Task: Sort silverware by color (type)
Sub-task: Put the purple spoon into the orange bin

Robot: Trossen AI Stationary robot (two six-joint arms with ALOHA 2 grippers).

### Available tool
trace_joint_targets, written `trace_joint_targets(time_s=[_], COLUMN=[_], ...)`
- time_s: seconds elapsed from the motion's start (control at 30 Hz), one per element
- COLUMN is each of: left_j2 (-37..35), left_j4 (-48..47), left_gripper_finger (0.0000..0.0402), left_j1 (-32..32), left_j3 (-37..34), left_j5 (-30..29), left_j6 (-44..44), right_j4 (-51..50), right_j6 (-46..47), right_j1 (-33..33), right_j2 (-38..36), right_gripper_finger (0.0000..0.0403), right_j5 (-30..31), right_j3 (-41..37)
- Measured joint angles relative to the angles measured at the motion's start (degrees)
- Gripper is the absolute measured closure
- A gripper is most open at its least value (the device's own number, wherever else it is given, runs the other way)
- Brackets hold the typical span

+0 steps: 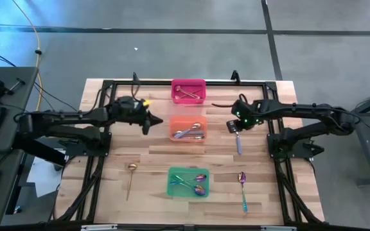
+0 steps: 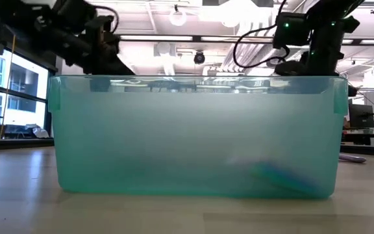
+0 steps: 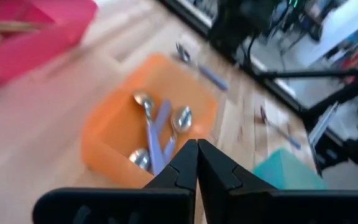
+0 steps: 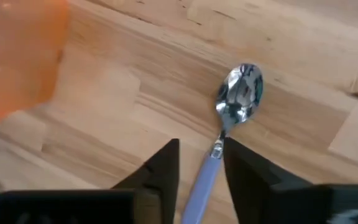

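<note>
Three bins stand in a column down the table's middle. The pink bin (image 1: 188, 91) holds gold pieces, the orange bin (image 1: 187, 128) silver spoons (image 3: 157, 127), and the green bin (image 1: 187, 183) iridescent ones. A silver spoon with a blue handle (image 4: 240, 94) lies flat on the wood right of the orange bin. My right gripper (image 4: 201, 149) points down over it, open, one finger on each side of the handle. My left gripper (image 3: 196, 149) hovers shut and bare at the orange bin's left. A gold spoon (image 1: 132, 176) and an iridescent spoon (image 1: 243, 188) lie loose on the table.
In the low view the green bin (image 2: 193, 136) fills the front, with both arms above and behind it. Black frame rails (image 1: 101, 138) run along the table's left and right sides. Bare wood lies between the bins and the rails.
</note>
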Motion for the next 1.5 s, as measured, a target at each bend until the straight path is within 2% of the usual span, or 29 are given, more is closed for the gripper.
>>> trace_joint_targets(time_s=[0.1, 0.2, 0.47, 0.6, 0.77, 0.93, 1.03, 1.23, 1.5], left_j2=[-0.09, -0.11, -0.09, -0.10, -0.10, -0.09, -0.09, -0.09, -0.09], left_j4=[6.40, 10.60, 11.50, 11.29, 11.13, 11.15, 11.15, 11.21, 11.15], left_gripper_finger=[0.0401, 0.0401, 0.0401, 0.0401, 0.0401, 0.0401, 0.0401, 0.0401, 0.0401], left_j1=[3.99, 7.43, 12.91, 14.33, 15.78, 17.26, 18.36, 20.81, 23.49], left_j3=[-2.80, -4.49, -5.47, -5.47, -5.47, -5.47, -5.48, -5.49, -5.49], left_j5=[1.91, 3.35, 9.03, 9.43, 9.47, 11.50, 12.98, 13.23, 16.45], left_j6=[-0.39, -1.23, -0.48, -0.04, 0.24, 1.44, 1.65, 2.70, 4.56], right_j4=[-0.26, -0.69, 1.67, 2.25, 2.68, 4.20, 3.84, 3.19, 0.28], right_j6=[3.76, 4.27, 5.32, 4.72, 2.09, -0.95, -2.66, -5.83, -13.11], right_j1=[0.62, 0.57, 0.58, 0.58, 0.49, 0.51, 0.54, 0.93, 2.31], right_j2=[1.97, 5.30, 15.12, 19.21, 22.56, 22.42, 22.04, 21.89, 22.09], right_gripper_finger=[0.0274, 0.0265, 0.0265, 0.0286, 0.0336, 0.0389, 0.0394, 0.0396, 0.0397], right_j5=[1.24, 1.36, -1.46, -3.30, -4.80, -5.71, -6.23, -6.48, -3.57], right_j3=[0.00, 0.00, 0.00, 0.00, 0.29, 0.47, 1.97, 8.86, 24.93])
